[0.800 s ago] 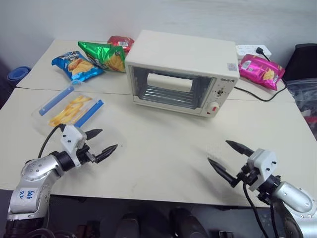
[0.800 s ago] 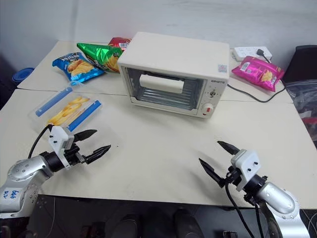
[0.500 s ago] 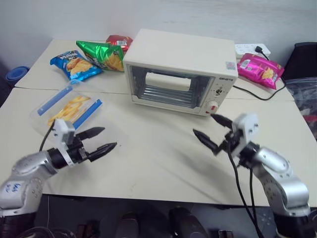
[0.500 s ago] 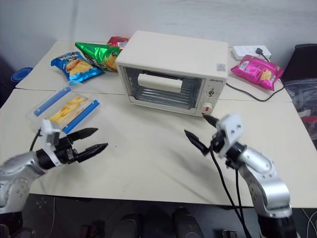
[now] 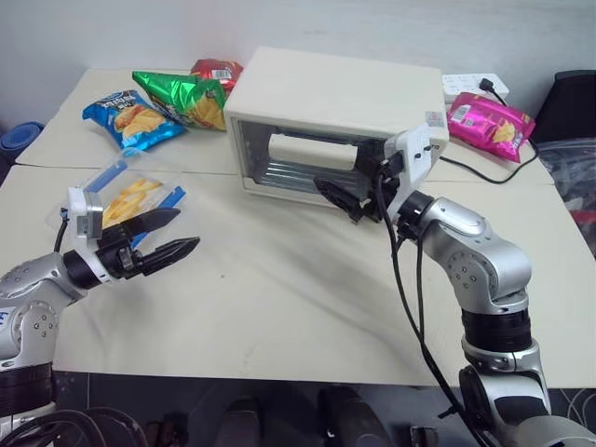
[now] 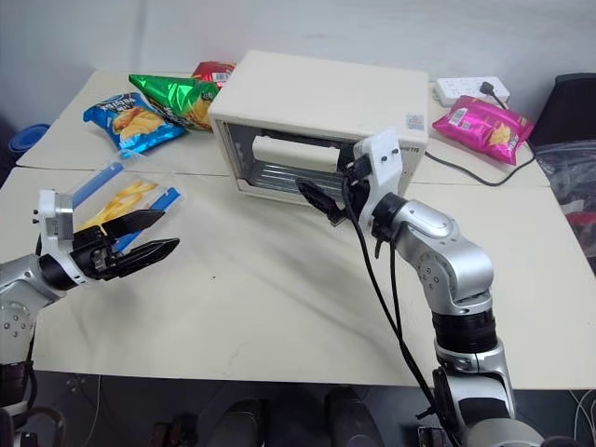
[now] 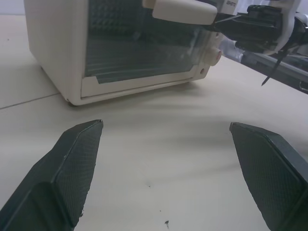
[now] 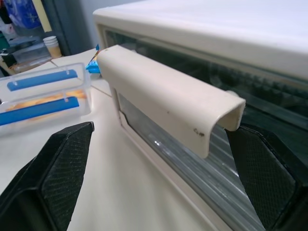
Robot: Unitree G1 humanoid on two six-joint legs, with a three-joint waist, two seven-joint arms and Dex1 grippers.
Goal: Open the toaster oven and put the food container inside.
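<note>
The cream toaster oven (image 5: 335, 88) stands at the middle of the table with its glass door shut. My right gripper (image 5: 349, 182) is open at the door's front. In the right wrist view the white bar handle (image 8: 163, 98) lies in the gap between the two fingers (image 8: 62, 178), its right end meeting the right finger's tip. The food container (image 5: 126, 191), clear with blue clips and yellow fries, lies on the table to the left of the oven. My left gripper (image 5: 183, 230) hovers open and empty just in front of it, hiding its near edge and pointing toward the oven (image 7: 125, 48).
Blue (image 5: 126, 114), green (image 5: 182, 95) and red (image 5: 212, 70) crisp bags lie behind the container. A pink bag (image 5: 489, 119) and a white power strip (image 5: 475, 86) sit right of the oven, with a black cable (image 5: 484, 177) running across the table.
My right arm has risen from the table's near right edge and swung forward and left to the oven's handle. The left gripper lifted slightly and stayed open.
</note>
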